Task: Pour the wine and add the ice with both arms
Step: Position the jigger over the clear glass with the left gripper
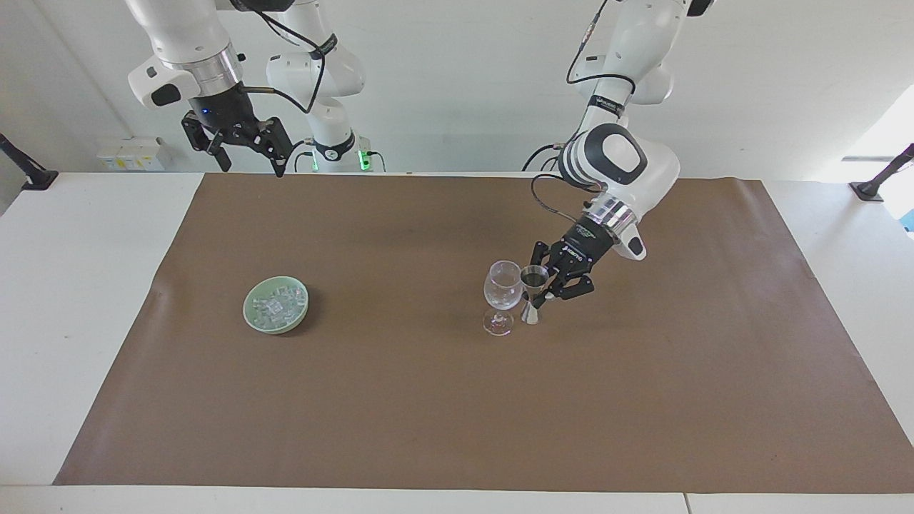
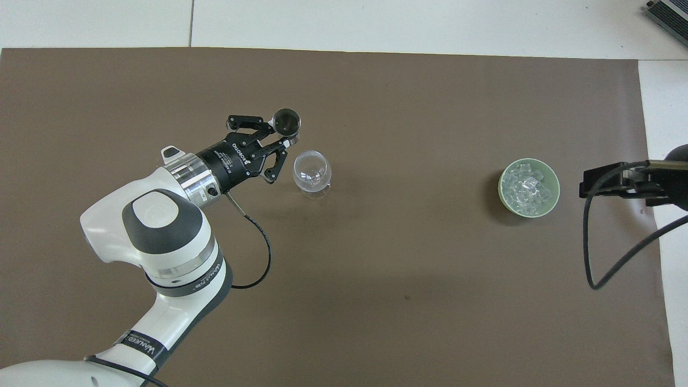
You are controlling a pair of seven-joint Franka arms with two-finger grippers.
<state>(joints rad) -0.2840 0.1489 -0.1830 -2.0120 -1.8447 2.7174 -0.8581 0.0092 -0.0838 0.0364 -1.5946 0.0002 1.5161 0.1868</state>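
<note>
1. The left pincer (image 1: pixel 544 287) is clamped on the waist of a metal jigger (image 1: pixel 532 282), held upright just beside the clear wine glass (image 1: pixel 503 293) at mid-desk.
2. The jigger's open cup stands higher than the glass's rim; whether the two touch cannot be told.
3. The right pincer (image 1: pixel 246 155), fingers apart and empty, waits raised over its own end of the brown mat (image 1: pixel 400 400).
4. The ice (image 2: pixel 525 187) lies heaped in a green bowl (image 2: pixel 554 183) toward the right arm's end, well apart from the glass.
</note>
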